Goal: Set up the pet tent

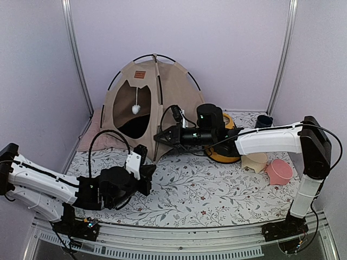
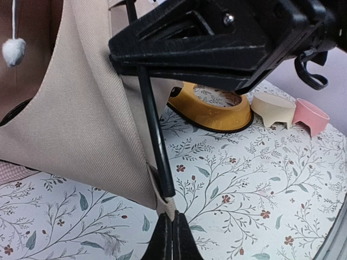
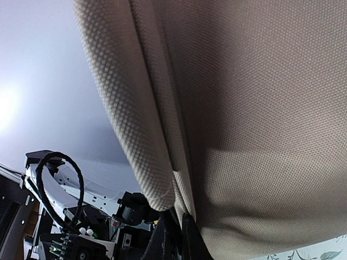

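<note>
Tan canvas forms the pet tent (image 1: 173, 92), which stands upright at the back left of the bench (image 1: 217, 189). Its thin black poles cross at the peak, and its arched doorway faces forward with a white pom-pom (image 1: 136, 109) hanging inside. At the near front corner a pole (image 2: 157, 146) runs down into a webbing tab (image 2: 168, 207). The left tool (image 2: 172, 223) is clenched on that tab, fingers pressed together. Higher on the same front edge, the right tool (image 1: 159, 136) is pinched tight on the tent's seam by the pole. A pink checked cushion (image 1: 95, 138) lies against the tent's left side. To the right sit a yellow bowl stand (image 1: 230, 156), a cream bowl (image 1: 255, 161), a pink bowl (image 1: 279, 171) and, farther back, a dark cup (image 1: 264, 121).
</note>
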Controlling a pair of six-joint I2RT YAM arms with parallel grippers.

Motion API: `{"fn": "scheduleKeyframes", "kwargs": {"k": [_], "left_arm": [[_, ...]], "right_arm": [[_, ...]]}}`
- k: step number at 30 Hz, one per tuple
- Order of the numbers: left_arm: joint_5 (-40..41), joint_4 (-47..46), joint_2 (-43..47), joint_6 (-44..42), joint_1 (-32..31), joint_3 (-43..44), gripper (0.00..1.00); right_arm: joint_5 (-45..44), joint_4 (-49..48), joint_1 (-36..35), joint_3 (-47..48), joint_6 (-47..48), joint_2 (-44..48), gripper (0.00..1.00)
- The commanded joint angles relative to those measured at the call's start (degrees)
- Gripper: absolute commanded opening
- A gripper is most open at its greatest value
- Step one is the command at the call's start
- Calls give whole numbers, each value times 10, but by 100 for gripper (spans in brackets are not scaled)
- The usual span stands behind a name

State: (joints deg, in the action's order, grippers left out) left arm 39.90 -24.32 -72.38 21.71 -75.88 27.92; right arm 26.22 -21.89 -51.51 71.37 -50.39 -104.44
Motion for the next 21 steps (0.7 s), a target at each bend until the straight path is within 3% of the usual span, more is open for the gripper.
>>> {"fn": "scheduleKeyframes", "kwargs": {"k": [1,21], "left_arm": [[-99,74,-14,3,-61,-13,0],[-108,78,-33,-4,-73,-7,0]], "right_arm": [[-160,-80,43,35,-40,-8,0],[-184,-80,44,44,-57,-16,0]]}}
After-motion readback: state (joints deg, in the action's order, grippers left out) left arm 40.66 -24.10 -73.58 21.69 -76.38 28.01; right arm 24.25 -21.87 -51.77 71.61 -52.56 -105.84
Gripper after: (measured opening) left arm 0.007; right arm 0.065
